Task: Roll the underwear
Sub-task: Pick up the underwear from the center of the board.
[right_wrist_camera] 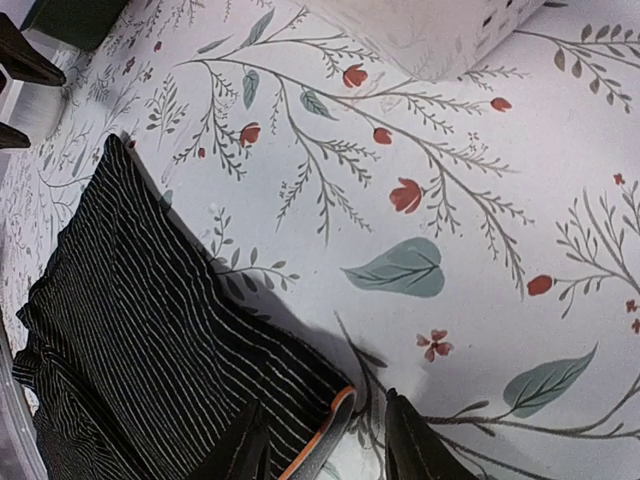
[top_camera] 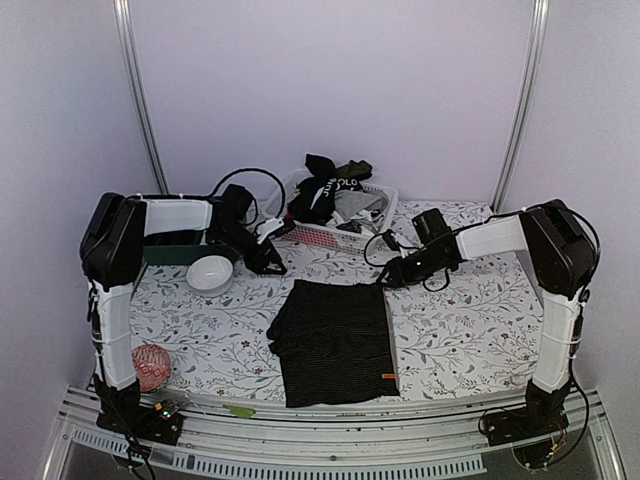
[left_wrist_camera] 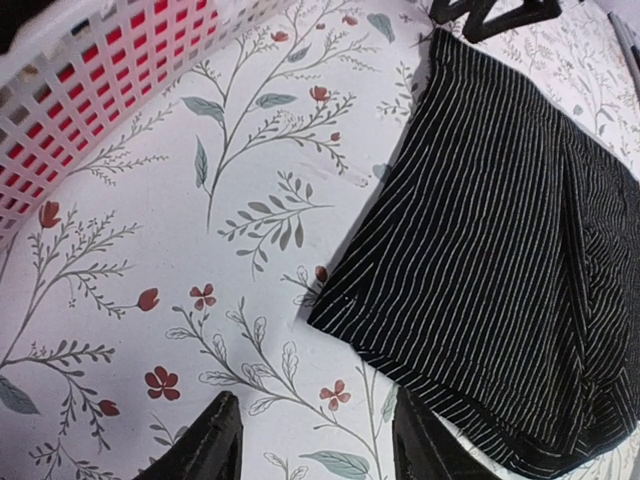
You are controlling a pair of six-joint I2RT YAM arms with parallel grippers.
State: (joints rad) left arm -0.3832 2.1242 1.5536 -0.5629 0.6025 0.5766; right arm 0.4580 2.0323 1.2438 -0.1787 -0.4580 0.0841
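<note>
Black pinstriped underwear (top_camera: 335,340) lies flat at front centre of the floral worktop (top_camera: 460,320); more garments (top_camera: 325,185) are heaped in the white basket (top_camera: 350,235) behind. Left end effector (top_camera: 268,262) is just off its far left corner, right end effector (top_camera: 385,277) at the far right corner.
Left wrist: fingers (left_wrist_camera: 212,445) apart, nothing between, bare worktop below, underwear to the right.
Right wrist: fingers (right_wrist_camera: 412,445) apart, orange-trimmed cloth edge lying between them, not pinched.

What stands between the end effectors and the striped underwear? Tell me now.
Nothing visible. Only bare tablecloth separates the left end effector from the underwear, and the right end effector is already at its orange-trimmed edge. The basket sits farther back.
</note>
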